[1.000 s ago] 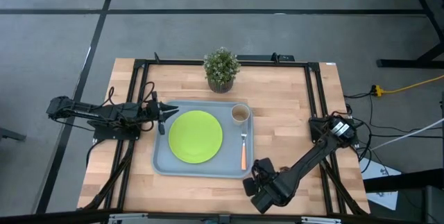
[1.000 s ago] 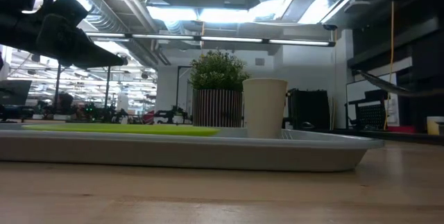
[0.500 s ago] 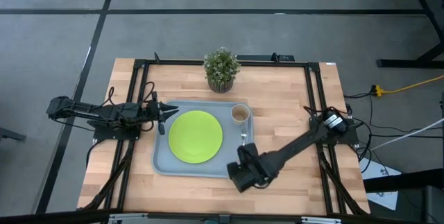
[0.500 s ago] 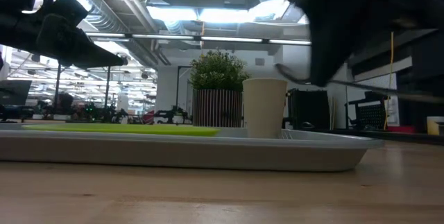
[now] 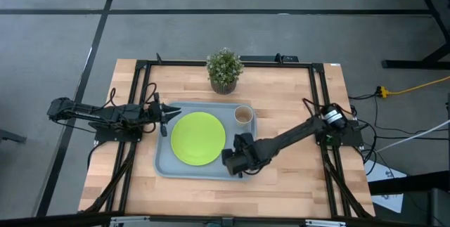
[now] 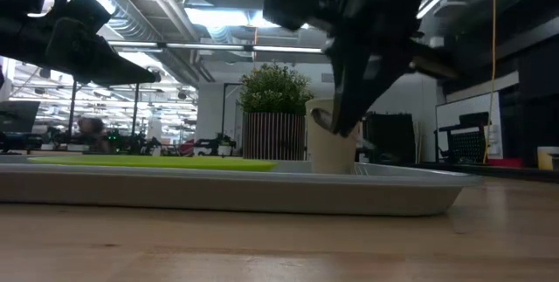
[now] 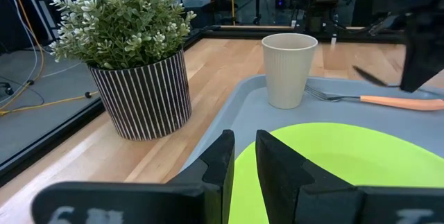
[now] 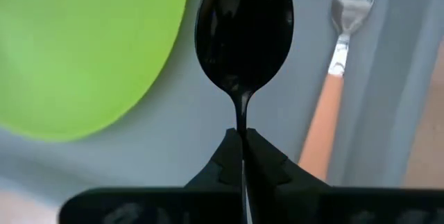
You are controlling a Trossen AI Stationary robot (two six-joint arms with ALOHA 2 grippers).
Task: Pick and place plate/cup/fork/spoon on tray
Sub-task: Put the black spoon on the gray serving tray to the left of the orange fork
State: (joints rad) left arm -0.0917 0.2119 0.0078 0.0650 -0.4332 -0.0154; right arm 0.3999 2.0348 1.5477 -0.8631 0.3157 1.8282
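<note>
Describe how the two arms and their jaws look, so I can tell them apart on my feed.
Both arms are dark, slim and jointed, with black cables at their bases. The left gripper tapers to a thin point. The right gripper has a blockier black wrist. No markings are legible.

You have two slim dark arms, matte black with jointed links. The left arm (image 5: 98, 113) trails black cables at its base; the right arm (image 5: 295, 134) carries a white-labelled motor housing near its base.
</note>
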